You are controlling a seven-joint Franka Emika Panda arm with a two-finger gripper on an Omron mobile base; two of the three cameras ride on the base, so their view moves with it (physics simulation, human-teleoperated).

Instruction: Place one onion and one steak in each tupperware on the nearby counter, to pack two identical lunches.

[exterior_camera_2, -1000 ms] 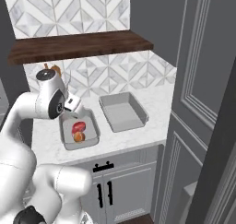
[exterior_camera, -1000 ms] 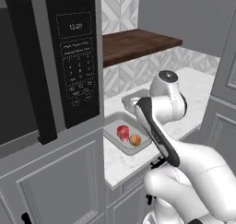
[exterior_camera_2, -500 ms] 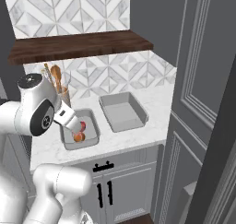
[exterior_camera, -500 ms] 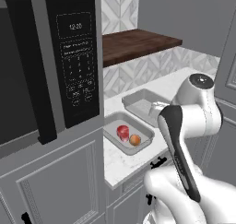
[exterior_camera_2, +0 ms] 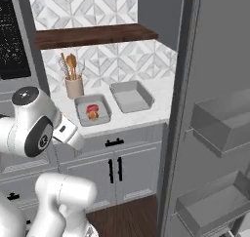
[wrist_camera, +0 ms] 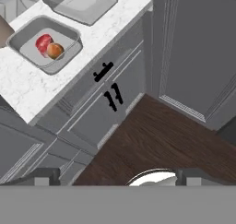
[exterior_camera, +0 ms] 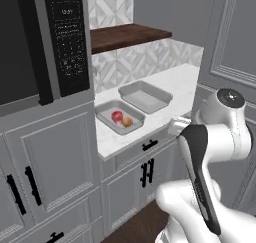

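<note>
First tupperware (exterior_camera: 120, 118): packed, a steak (wrist_camera: 43, 42) and an onion (wrist_camera: 55, 50) are seen inside.
Second tupperware (exterior_camera: 146, 97): nothing inside, both items owed.
Gripper (wrist_camera: 115, 178): spread wide, nothing held.

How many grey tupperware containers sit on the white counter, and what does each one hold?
2. The nearer tupperware holds a red steak and an orange-brown onion. The farther tupperware, right beside it, looks empty.
</note>
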